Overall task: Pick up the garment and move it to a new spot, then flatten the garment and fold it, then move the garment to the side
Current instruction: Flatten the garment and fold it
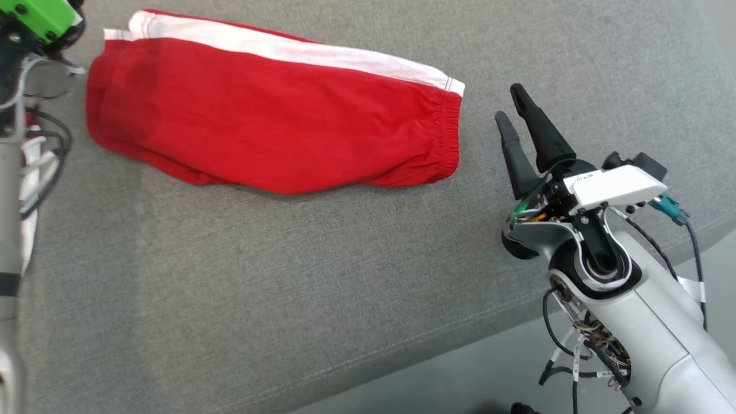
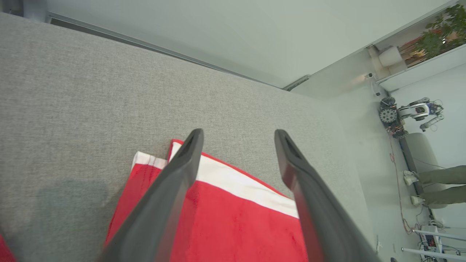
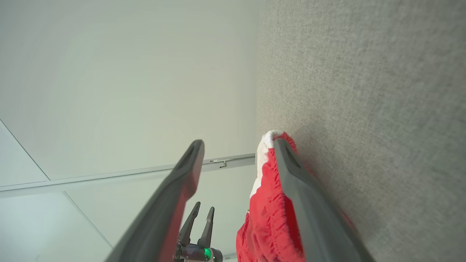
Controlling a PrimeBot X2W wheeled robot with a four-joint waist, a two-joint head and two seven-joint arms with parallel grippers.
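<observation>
The folded red garment (image 1: 270, 126) with a white stripe lies flat on the grey fabric surface (image 1: 230, 299), in the upper left and centre of the head view. The right claw (image 1: 510, 103) stands released, grasping nothing, just right of the elastic waistband and apart from it. In the left wrist view, the left claw (image 2: 238, 134) is spread wide and empty above the garment's striped end.
</observation>
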